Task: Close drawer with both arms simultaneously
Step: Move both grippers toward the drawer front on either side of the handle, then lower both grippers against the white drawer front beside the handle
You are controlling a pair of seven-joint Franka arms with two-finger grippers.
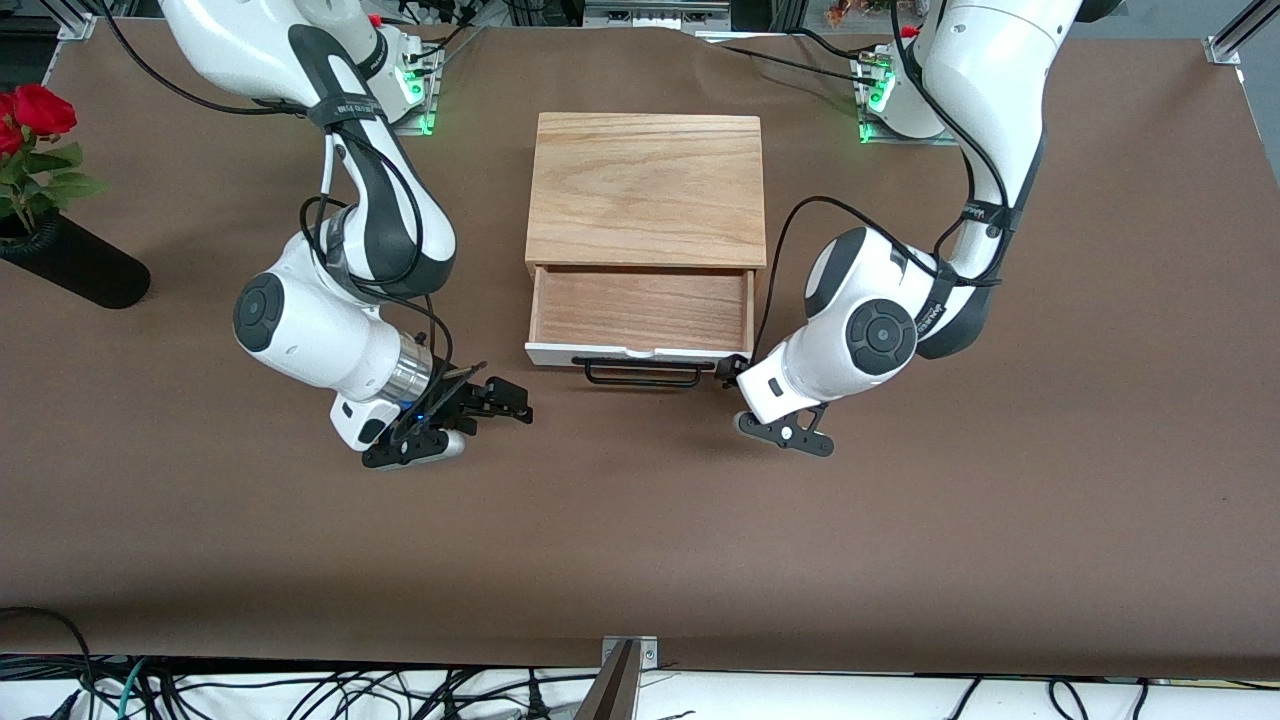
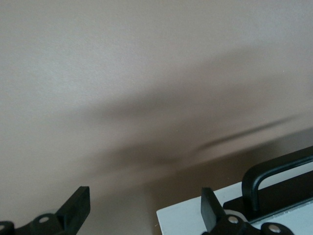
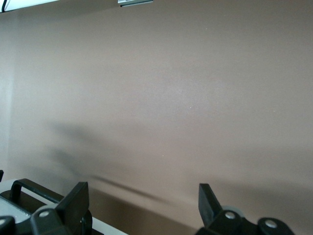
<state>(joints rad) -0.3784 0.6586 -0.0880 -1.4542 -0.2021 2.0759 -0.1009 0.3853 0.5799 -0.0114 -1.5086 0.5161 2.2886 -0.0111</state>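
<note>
The drawer (image 1: 640, 310) is pulled out of the oak box (image 1: 645, 190), which stands in the middle of the surface (image 1: 900, 550); its wooden tray is bare inside, and its white front panel (image 1: 640, 354) with the black wire handle (image 1: 643, 372) faces the front camera; so the closing is not yet done, and I judge that nearly the whole push is left.

The left tool (image 1: 735, 372) is low at the corner of the front panel toward the left arm's end; its fingers (image 2: 210, 208) are spread apart and hold nothing; in the left wrist view one finger lies over the white panel, just beside the handle (image 2: 274, 171); whether it touches the panel I cannot tell.

The right tool (image 1: 495, 400) is well above the surface near the other corner of the panel, apart from it; its fingers (image 3: 73, 200) are also spread and empty, and the right wrist view shows much of the handle (image 3: 27, 188) at its lower left.

I think both tools are almost in place; what is left is to set the right one against the panel and then to push together, evenly, so that the tray does not jam.
</note>
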